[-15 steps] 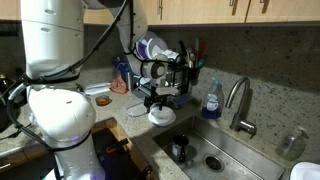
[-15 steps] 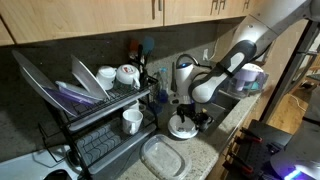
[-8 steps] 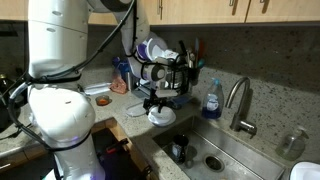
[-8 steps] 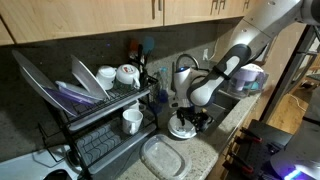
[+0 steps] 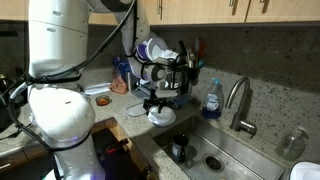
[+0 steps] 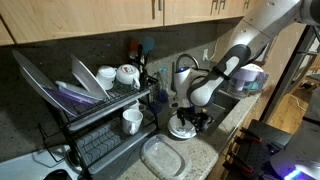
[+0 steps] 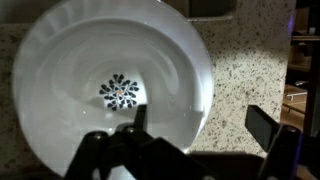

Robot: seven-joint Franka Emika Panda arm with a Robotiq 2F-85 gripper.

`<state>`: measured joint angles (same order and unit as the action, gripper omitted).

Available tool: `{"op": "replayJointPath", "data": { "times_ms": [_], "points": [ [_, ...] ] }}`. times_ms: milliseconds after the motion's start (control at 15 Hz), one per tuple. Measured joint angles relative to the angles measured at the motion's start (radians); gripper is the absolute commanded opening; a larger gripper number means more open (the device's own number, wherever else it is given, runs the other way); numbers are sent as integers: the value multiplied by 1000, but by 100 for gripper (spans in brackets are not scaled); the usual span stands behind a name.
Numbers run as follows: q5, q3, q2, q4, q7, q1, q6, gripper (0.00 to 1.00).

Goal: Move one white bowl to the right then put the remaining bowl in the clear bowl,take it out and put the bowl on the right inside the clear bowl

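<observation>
A white bowl [image 7: 100, 50] was seen from directly above, filling most of the frame, with a dark blue snowflake motif [image 7: 121, 92] at its centre. It was set on a speckled countertop [image 7: 250, 70]. The gripper [image 7: 200, 118] was spread wide at the bottom edge, one finger [image 7: 137, 125] over the bowl's inside and the other outside its rim.

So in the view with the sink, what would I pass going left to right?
The robot's big white body → white bowl → blue soap bottle → tap.
</observation>
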<state>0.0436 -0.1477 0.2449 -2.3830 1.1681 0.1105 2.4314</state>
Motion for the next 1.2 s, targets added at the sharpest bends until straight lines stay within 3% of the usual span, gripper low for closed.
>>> {"op": "replayJointPath", "data": {
  "times_ms": [400,467,600,1133,1200],
  "points": [
    [1,0,18,0,-37,0,3,97],
    [1,0,22,1,-41,0,4,78],
    [1,0,30,3,-60,0,6,68],
    [0,0,30,5,-113,-36,55,6],
    [0,0,29,5,-114,-42,59,3]
  ]
}}
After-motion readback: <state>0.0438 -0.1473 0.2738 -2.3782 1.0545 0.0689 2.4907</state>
